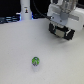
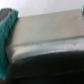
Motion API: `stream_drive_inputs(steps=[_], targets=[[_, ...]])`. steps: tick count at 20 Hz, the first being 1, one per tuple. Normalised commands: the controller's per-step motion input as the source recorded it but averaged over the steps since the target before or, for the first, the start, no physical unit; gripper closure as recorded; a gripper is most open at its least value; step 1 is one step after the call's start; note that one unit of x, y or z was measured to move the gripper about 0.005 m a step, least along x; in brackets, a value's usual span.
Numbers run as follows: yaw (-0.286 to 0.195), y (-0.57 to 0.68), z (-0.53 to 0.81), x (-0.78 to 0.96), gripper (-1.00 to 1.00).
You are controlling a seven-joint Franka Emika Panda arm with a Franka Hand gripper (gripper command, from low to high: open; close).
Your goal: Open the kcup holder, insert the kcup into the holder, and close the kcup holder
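Starting at the exterior view's left, a white upright object [image 1: 25, 11] is standing at the far edge of the table [image 1: 15, 55], well apart from the work area; its identity is not resolvable. Moving toward the centre, the kcup [image 1: 35, 61] is resting alone on the pale surface, near the front. It is appearing as a tiny round pod with a green and white top and a bluish speck. At the exterior view's right, the gripper [image 1: 61, 34] is hanging above the table, well apart from the pod and holding nothing; its jaws are appearing parted, though blur makes this uncertain. The kcup holder is not identifiable in the exterior view. The wrist view is showing only a blurred grey panel [image 2: 47, 32] over a dark band, possibly the holder. Judged from this layout, the pod is waiting until the drawer is opened.
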Motion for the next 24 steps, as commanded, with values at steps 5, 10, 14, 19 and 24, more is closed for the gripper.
stream_drive_inputs(steps=[5,10,14,19,24], targets=[[-0.083,-0.30,0.24,0.95,1.00],[-0.087,-0.31,0.23,0.95,1.00],[-0.090,-0.31,0.23,0.93,1.00],[-0.071,-0.20,0.23,0.59,-1.00],[-0.114,-0.25,0.26,0.30,-1.00]])
